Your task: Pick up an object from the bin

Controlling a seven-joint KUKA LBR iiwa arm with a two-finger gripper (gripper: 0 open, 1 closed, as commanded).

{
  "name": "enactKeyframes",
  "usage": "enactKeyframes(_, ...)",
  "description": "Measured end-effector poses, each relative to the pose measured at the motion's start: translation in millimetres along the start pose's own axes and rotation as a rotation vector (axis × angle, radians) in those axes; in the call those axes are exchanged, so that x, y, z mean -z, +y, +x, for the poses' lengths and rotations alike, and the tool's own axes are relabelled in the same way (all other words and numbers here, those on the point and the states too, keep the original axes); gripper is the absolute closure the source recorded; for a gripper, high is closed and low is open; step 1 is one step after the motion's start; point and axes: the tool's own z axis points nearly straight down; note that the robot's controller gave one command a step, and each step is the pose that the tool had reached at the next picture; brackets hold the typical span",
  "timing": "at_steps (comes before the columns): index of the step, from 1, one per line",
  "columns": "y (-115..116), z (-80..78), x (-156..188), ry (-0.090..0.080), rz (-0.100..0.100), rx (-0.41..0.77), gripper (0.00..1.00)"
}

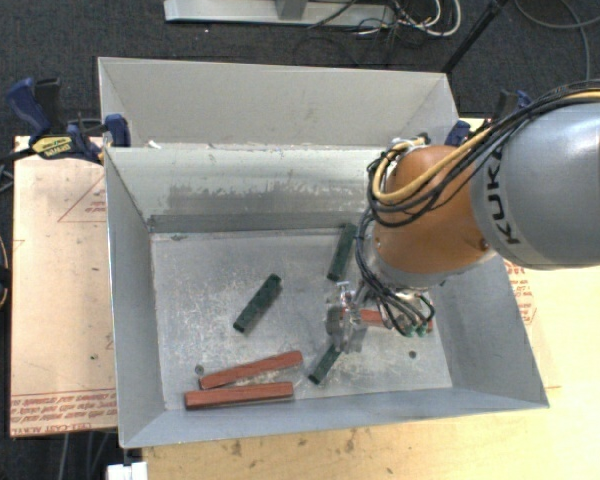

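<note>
My gripper (pixel 342 320) hangs low over the right half of the bin floor, under the arm's orange cover. Right below its metal fingers a dark green stick (pixel 323 362) lies slanted, its upper end at the fingertips. A second dark green stick (pixel 341 251) leans against the back wall just above the gripper. Whether anything sits between the fingers is hidden by the gripper body.
A third dark green stick (pixel 257 302) lies in the middle of the floor. Two reddish-brown bars (pixel 251 370) (pixel 239 396) lie side by side near the front wall on the left. The arm covers the bin's right side.
</note>
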Motion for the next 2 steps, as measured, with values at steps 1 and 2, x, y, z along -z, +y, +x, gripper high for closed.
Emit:
enactKeyframes(1, 0, -4.7, 20, -0.006, 0.002, -0.001, 1.00)
enactKeyframes(2, -15, -69.1, 17, -0.008, 0.002, 0.329, 0.00)
